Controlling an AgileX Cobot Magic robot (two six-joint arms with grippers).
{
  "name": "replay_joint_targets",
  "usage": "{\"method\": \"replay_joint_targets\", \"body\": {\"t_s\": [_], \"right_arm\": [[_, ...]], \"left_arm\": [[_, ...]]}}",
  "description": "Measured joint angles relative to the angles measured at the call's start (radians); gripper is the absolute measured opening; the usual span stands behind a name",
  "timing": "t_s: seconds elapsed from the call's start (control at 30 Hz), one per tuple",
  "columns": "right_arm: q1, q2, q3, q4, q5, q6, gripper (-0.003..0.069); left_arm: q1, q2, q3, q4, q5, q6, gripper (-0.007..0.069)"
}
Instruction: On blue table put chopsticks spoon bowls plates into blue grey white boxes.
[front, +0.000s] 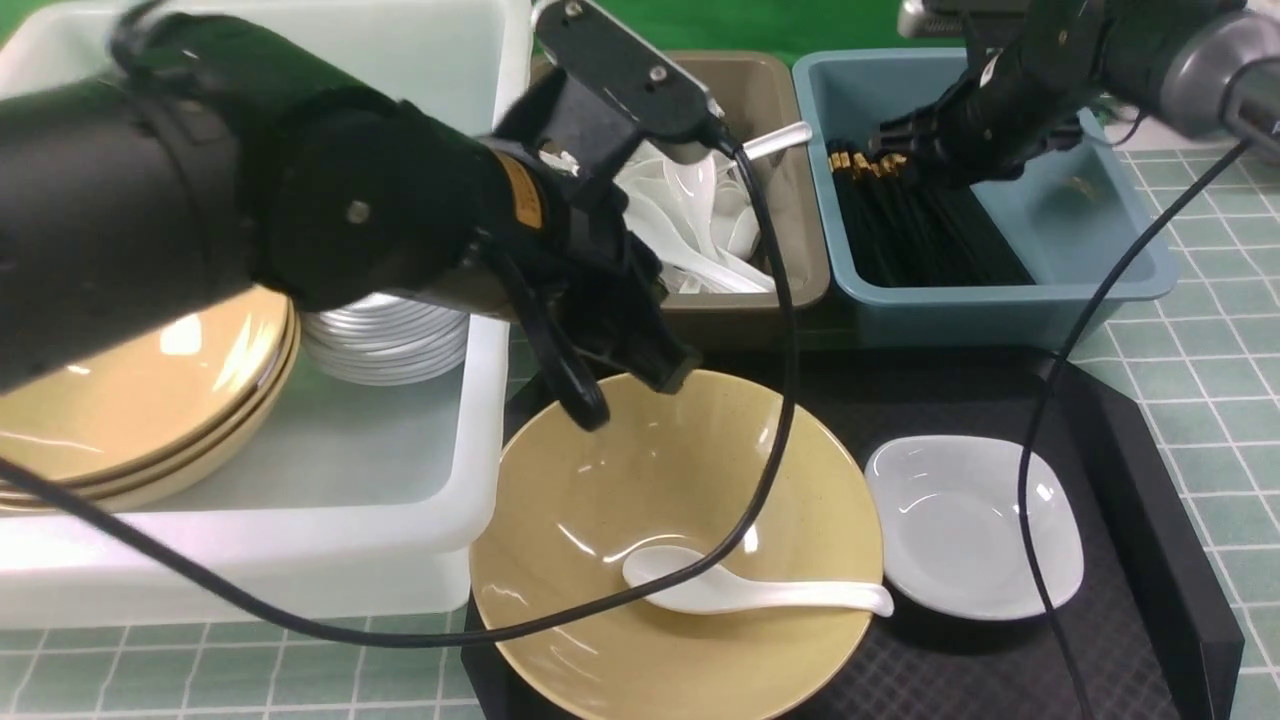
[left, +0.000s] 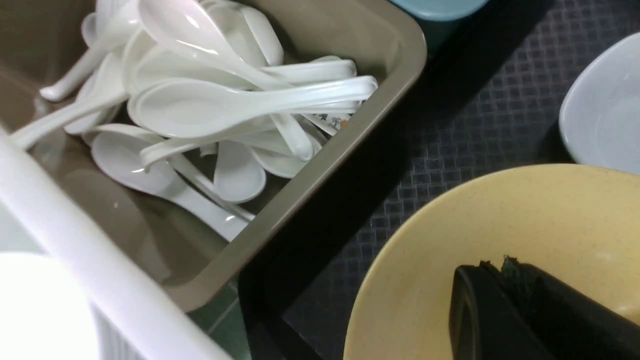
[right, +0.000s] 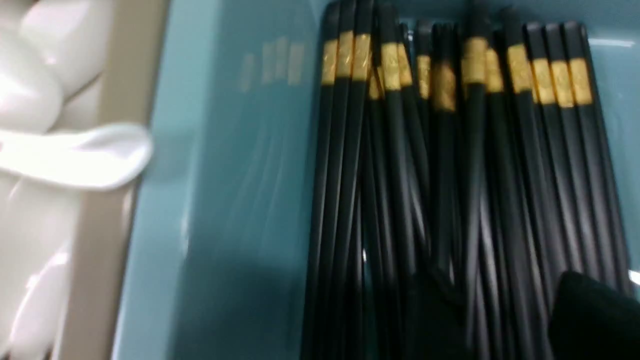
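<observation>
Front view. The blue table (front: 1200, 380), tiled, shows along the lower and right edges of the frame. The translucent white box (front: 250, 570) fills the left half. It holds a stack of tan bowls (front: 150, 400) at far left and, beside them toward centre, a stack of white plates (front: 385, 340). The black tray (front: 960, 670) lies at lower centre and lower right, close against the white box.

The grey-brown box (front: 765, 105) stands at upper centre, heaped with white spoons (front: 700, 220). One spoon handle lies over its rim toward the slate-blue box (front: 1000, 310), just beside it at upper right. Black, gold-banded chopsticks (front: 920, 230) lie side by side in the left part of the slate-blue box.

On the tray, a single tan bowl (front: 600, 480) sits at lower centre with a small white plate (front: 960, 530) just beside it on the right. One white soup spoon (front: 780, 597) lies in this bowl, scoop near the middle, handle across the right rim.

The left gripper (front: 665, 372), jaws closed and empty, hangs over the bowl's far rim. The right gripper (front: 900, 150) hovers over the banded ends of the chopsticks. The right wrist view is blurred, but its jaws are partly open
</observation>
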Motion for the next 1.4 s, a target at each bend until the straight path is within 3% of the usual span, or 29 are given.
{"method": "replay_joint_targets", "body": {"t_s": [0.17, 0.27, 0.43, 0.57, 0.9, 1.07, 1.4], "right_arm": [[0.020, -0.052, -0.143, -0.006, 0.284, -0.184, 0.0449], [0.047, -0.094, -0.180, 0.000, 0.357, -0.274, 0.0449], [0.113, -0.213, -0.144, 0.015, 0.380, -0.323, 0.0449], [0.194, -0.340, -0.021, 0.029, 0.384, -0.371, 0.0449], [0.398, -0.540, 0.340, 0.041, 0.386, -0.420, 0.0441], [0.511, -0.527, 0.503, 0.041, 0.382, -0.530, 0.0438], [0.614, -0.397, 0.550, 0.042, 0.361, -0.589, 0.0440]], "left_arm": [[0.000, -0.138, 0.000, 0.006, 0.120, -0.001, 0.0001], [0.000, -0.216, 0.000, 0.012, 0.210, -0.005, 0.0001], [0.000, -0.333, 0.014, 0.015, 0.432, -0.007, 0.0001], [0.000, -0.430, 0.103, 0.016, 0.476, -0.008, 0.0001], [0.000, -0.682, 0.404, -0.015, 0.318, -0.010, 0.0001], [0.000, -0.743, 0.521, -0.054, 0.199, -0.010, 0.0001], [0.000, -0.744, 0.554, -0.054, 0.157, -0.010, 0.0001]]}}
